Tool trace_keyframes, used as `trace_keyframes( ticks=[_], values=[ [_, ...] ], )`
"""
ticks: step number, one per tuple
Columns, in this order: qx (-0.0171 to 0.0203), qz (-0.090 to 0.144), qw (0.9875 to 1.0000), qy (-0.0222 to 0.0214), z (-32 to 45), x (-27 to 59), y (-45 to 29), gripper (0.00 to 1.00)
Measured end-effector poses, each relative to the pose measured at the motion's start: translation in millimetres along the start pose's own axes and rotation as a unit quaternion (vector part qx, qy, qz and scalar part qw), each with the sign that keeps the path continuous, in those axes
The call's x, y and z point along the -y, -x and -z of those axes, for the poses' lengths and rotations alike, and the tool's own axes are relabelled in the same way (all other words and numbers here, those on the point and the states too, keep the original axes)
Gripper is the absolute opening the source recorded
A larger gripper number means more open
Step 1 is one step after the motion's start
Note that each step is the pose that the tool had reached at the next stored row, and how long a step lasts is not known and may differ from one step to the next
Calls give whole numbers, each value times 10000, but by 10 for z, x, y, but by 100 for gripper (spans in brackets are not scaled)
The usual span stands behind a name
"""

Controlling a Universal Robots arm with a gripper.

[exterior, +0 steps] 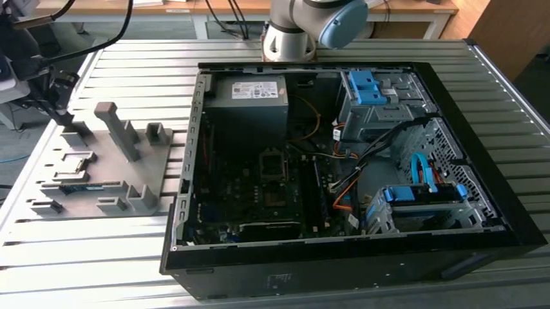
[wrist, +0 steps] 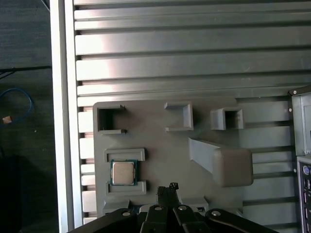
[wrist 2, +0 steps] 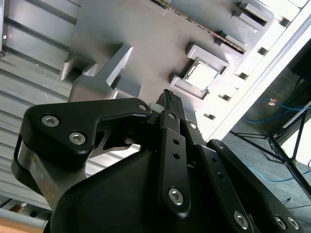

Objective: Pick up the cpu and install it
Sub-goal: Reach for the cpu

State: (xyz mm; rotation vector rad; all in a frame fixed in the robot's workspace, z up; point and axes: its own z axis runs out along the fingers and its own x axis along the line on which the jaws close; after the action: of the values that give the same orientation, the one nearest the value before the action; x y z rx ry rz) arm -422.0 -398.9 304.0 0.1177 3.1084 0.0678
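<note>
Tabletop [exterior: 86,257]: ribbed metal slats. Toward the exterior view's left a grey tray [exterior: 159,170] of moulded pockets lies on it, with a tall slanted post [exterior: 116,129] rising from the tray. Just beside the tray, toward the exterior view's right, an open computer case [exterior: 344,273] lies on its side. Behind the case we note the arm's base [exterior: 301,26] standing on the tabletop.

Inside the case: a grey power-supply box [exterior: 249,103] at the far end, a dark board [exterior: 249,199] below it, and a square socket frame [exterior: 270,164] about the middle of that board. Blue drive brackets and loose cables fill the side toward the exterior view's right.

In both wrist views we find the cpu [wrist: 124,172] [wrist 2: 201,75]. It lies flat with its metal face up in a square pocket of the tray, held between two low bracket-shaped walls. That pocket sits in the part of the tray nearest the tabletop's edge.

The pincer [wrist: 167,188] [wrist 2: 170,97] hangs over the tray, with its tips just beside the cpu's pocket and apart from the chip. Its fingers are drawn together and there is nothing between them, so it is closed and empty. The post stands on the pincer's other side, well apart from the cpu. The tips stand well above the tray.
</note>
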Motion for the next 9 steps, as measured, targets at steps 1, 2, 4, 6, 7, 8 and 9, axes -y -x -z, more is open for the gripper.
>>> trace_keyframes(
  ticks=[1, 2, 4, 6, 7, 8, 9],
  values=[
    [0, 0, 10000, 0, -5, 0, 0, 10],
    [0, 0, 10000, 0, -10, 0, -1, 10],
    [0, 0, 10000, 0, -21, 1, -1, 10],
    [0, 0, 10000, 0, -31, 2, -2, 10],
    [0, 0, 10000, 0, -36, 2, -2, 10],
    [0, 0, 10000, 0, -42, 2, -3, 10],
    [0, 0, 10000, 0, -46, 2, -3, 10]
  ],
)
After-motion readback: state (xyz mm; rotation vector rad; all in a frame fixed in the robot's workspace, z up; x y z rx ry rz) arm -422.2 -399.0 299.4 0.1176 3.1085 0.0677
